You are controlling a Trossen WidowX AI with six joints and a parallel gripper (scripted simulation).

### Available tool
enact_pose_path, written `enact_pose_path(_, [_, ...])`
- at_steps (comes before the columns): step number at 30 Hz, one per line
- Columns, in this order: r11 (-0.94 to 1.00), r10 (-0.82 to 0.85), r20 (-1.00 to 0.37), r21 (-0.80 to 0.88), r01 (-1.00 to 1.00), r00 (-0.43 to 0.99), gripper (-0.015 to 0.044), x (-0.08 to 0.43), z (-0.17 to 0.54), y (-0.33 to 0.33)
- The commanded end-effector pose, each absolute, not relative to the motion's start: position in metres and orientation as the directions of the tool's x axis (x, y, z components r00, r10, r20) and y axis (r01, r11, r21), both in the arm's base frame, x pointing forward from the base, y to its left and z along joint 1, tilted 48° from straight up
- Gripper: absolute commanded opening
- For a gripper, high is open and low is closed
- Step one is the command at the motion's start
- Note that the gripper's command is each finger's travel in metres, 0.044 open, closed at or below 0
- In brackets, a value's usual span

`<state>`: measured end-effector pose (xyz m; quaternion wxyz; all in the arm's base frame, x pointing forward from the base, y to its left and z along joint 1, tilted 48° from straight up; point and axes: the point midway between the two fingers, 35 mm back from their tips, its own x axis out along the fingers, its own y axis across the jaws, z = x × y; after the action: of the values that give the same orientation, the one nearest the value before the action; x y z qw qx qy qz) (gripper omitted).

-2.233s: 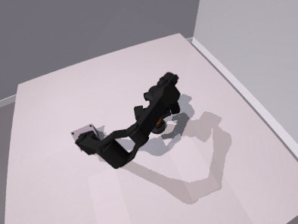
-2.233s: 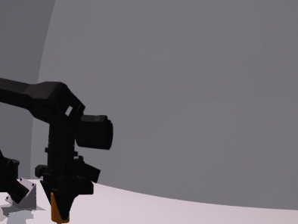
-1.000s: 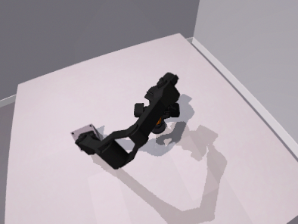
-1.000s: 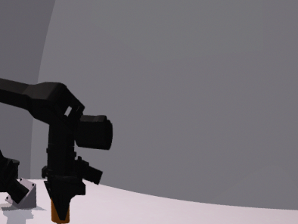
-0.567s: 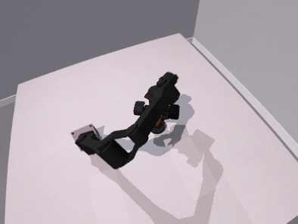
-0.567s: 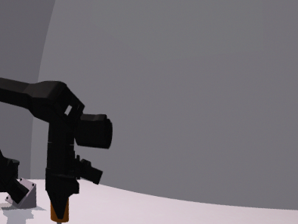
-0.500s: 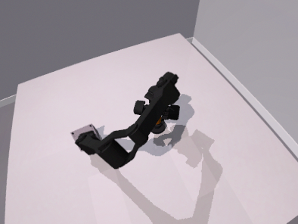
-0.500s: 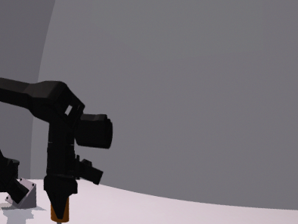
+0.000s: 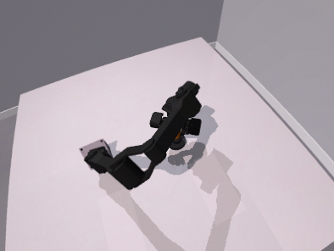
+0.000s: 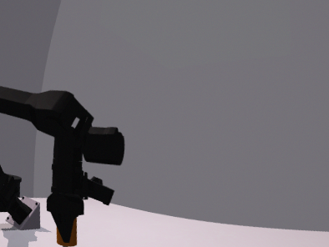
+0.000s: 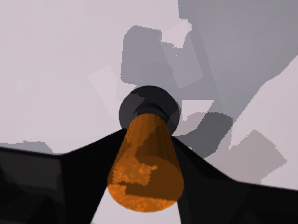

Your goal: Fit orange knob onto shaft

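The orange knob (image 9: 178,136) (image 10: 73,232) (image 11: 146,167) is upright between the fingers of my gripper (image 10: 66,240) (image 11: 147,136), which is shut on it. The dark round pedestal (image 9: 177,145) (image 11: 129,107) shows just beyond the knob's lower end in the wrist view. In the exterior view the pedestal is below the frame, and a small grey bit shows right under the knob at the bottom edge. The shaft is otherwise hidden by the knob. The knob's hole and its flat side are hidden, so their alignment cannot be told.
The arm's pale base plate (image 9: 86,148) (image 10: 33,205) is at the left of the arm in the top view. The arm reaches over the pale table (image 9: 64,110) and casts shadows around the pedestal. Grey walls stand behind the table.
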<state>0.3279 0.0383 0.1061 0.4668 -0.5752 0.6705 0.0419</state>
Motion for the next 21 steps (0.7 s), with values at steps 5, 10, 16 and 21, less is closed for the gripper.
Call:
enact_pose_path(5, [0.350,-0.732,-0.674,-0.497,-0.794,0.100,0.0000,0.3270,0.1104,0.0404])
enact_pose_path(10, [0.445,-0.732,-0.674,-0.584,-0.679,0.100,0.0000,0.3285,0.1103,0.0411])
enact_pose_path(16, [0.450,-0.732,-0.674,-0.589,-0.671,0.100,0.0000,0.3287,0.1078,0.0399])
enact_pose_path(21, [0.450,-0.732,-0.674,-0.589,-0.671,0.100,0.0000,0.3280,0.1060,0.0378])
